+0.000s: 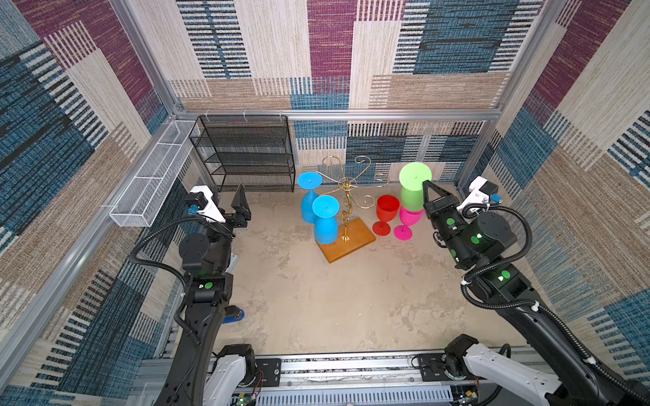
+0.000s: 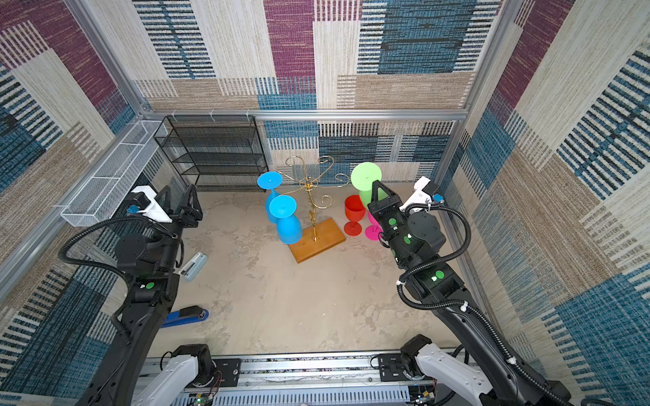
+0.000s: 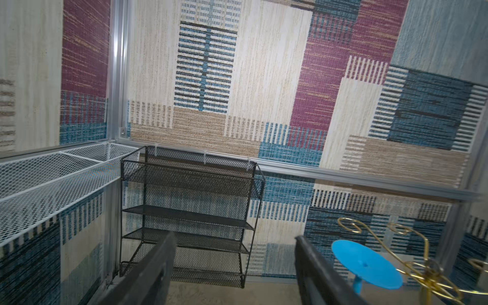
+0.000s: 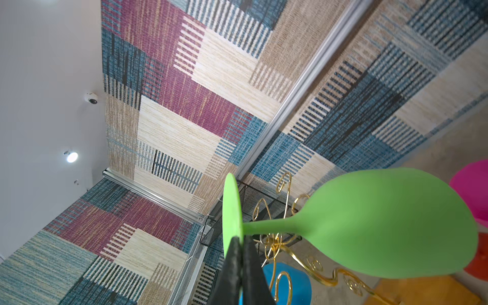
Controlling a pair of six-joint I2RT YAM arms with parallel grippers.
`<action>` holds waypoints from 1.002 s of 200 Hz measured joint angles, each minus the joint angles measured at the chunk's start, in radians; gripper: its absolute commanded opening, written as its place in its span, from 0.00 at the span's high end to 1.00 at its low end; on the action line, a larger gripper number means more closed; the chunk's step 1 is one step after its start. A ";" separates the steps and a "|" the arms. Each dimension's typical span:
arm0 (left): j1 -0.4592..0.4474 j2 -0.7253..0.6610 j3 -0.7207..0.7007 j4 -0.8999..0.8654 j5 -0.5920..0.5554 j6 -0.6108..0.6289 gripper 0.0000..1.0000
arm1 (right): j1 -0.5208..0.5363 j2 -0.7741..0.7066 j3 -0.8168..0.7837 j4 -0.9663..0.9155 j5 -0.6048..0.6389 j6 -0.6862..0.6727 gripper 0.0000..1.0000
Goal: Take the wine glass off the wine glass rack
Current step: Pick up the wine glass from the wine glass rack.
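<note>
Blue stapler (image 2: pixel 186 315) lies on the worktop (image 1: pixel 316 298), well behind the left fingers (image 3: pixel 155 269), toward the robot base. Pale blue object (image 2: pixel 194 267) lies flat between the stapler and those fingers, type unclear. Left fingers stand wide apart with nothing between them, raised off the worktop and well apart from every glass.

Right fingers (image 4: pixel 237 264) are pressed together on the foot rim of the green wine glass (image 1: pixel 412 197), clamped next to the stem. The glass hangs upside down from that grip, foot up and bowl down, off the worktop.

Wine glass rack (image 1: pixel 347 182) stands left of the right fingers and ahead-right of the left fingers. It has gold wire scrolls on a wavy stem, and its wooden base (image 1: pixel 355 242) is flat on the worktop. In both top views the green foot sits just beside the tip of the nearest scroll arm, with a gap showing. The right wrist view puts the stem in front of the gold wire, so contact cannot be told there.

Under the green bowl, pink glass (image 1: pixel 409 217) stands upright on the worktop. The overlap hides whether the two touch. Red glass (image 1: pixel 387 209) stands upright just beside the pink one, between it and the rack base.

Nearer blue glass (image 1: pixel 326 226) and farther blue glass (image 1: pixel 308 211) hang foot-up on the rack arms, on the side toward the left fingers.

Beyond the left fingers, black mesh shelf (image 1: pixel 246 154) stands against the back wall. White wire basket (image 1: pixel 151 182) is mounted to their left.
</note>
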State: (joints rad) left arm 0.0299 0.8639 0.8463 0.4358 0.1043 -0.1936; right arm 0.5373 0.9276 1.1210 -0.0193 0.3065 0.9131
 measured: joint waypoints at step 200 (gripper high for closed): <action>-0.219 0.536 0.632 0.280 0.946 -0.931 0.51 | 0.018 0.447 0.576 -0.035 -0.873 -0.666 1.00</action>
State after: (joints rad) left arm -0.1890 1.4002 1.4784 0.7155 1.0508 -1.1248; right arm 0.5552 1.3746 1.6966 -0.0540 -0.5663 0.2466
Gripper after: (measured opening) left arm 0.505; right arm 0.058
